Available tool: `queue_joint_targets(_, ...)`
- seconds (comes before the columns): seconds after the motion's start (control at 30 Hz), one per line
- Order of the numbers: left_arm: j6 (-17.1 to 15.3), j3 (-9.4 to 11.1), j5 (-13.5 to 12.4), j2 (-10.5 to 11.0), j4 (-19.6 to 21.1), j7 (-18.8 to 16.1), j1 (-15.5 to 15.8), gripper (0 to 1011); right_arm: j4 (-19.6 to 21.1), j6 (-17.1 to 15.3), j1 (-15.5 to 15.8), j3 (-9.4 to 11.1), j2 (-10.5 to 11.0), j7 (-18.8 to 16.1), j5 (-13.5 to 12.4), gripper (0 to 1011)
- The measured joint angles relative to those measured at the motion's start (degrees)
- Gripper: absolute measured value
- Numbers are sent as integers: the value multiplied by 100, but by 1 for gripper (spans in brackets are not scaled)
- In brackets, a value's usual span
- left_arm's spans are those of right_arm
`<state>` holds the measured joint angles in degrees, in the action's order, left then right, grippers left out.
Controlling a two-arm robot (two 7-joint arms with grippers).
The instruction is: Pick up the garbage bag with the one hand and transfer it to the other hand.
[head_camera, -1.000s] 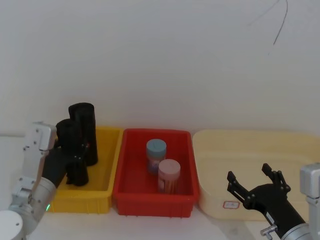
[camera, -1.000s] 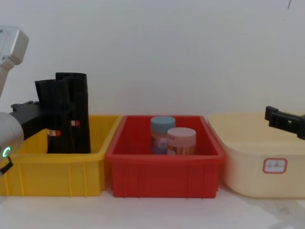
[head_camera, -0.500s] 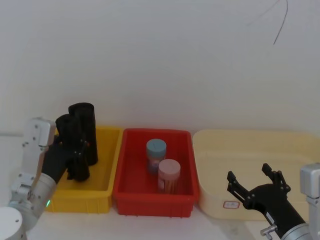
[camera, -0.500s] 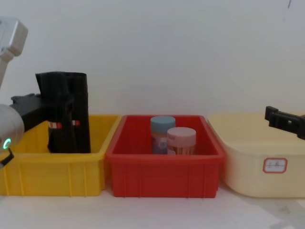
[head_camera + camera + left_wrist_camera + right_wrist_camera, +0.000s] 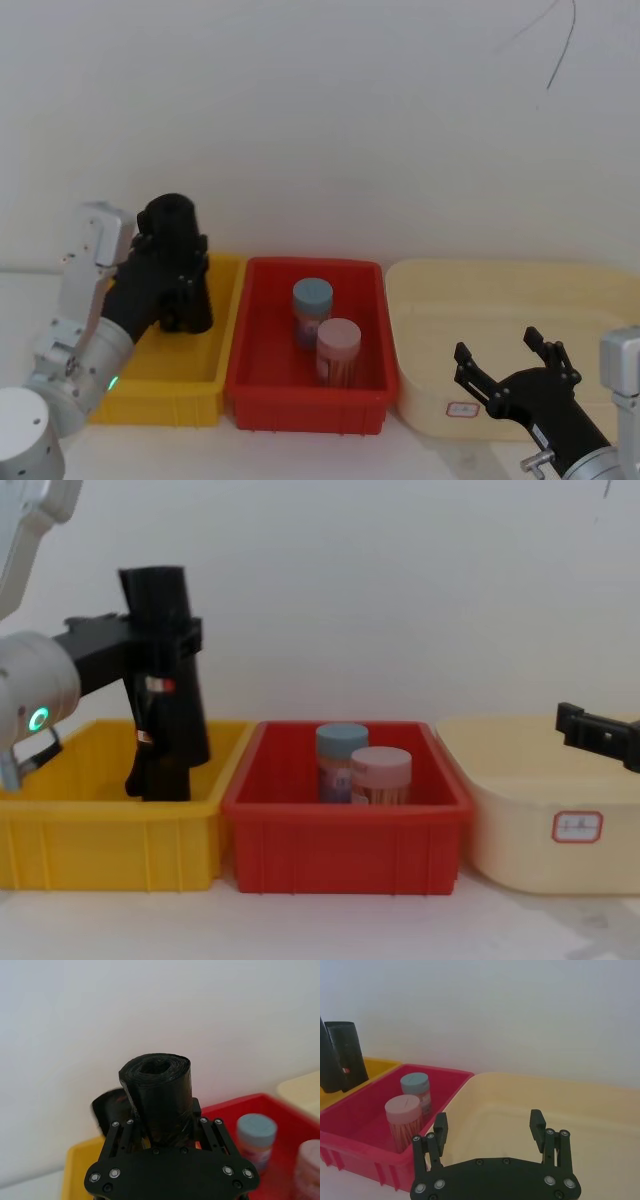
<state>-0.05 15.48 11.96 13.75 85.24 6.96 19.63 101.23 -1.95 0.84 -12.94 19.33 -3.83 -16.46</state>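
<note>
We find the green-ringed black left gripper (image 5: 165, 645) clamped on the tilted black rolled-plastic garbage bag (image 5: 152, 598) over the yellow plastic bin (image 5: 110, 852), the black right gripper (image 5: 497, 348) spread well apart from it; the roll's foot, apparently below the rim, may snag.

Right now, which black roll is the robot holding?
The tilted garbage bag sticking up highest, clamped in the left gripper. The other roll stands lower in the yellow bin, ungripped. The right gripper hangs open by the cream bin.
</note>
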Motion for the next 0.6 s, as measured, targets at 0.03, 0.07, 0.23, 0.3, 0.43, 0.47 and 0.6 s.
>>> queue_joint_targets(0.03, -1, 8, 4, 1, 16, 23, 4, 516, 0, 0, 0, 0, 0, 0, 0, 999)
queue_joint_targets(0.07, -5, 25, 10, 1, 50, 62, 11, 516, 0, 0, 0, 0, 0, 0, 0, 1000)
queue_joint_targets(0.23, -19, 114, 62, -2, 190, 287, 49, 516, 0, 0, 0, 0, 0, 0, 0, 1000)
queue_joint_targets(0.3, -22, 158, 98, -10, 240, 415, 70, 516, 0, 0, 0, 0, 0, 0, 0, 1000)
queue_joint_targets(0.43, -25, 241, 159, -30, 304, 610, 112, 516, 0, 0, 0, 0, 0, 0, 0, 1000)
queue_joint_targets(0.47, -24, 284, 192, -41, 322, 705, 133, 516, 0, 0, 0, 0, 0, 0, 0, 1000)
queue_joint_targets(0.6, -23, 379, 270, -62, 344, 906, 184, 516, 0, 0, 0, 0, 0, 0, 0, 1000)
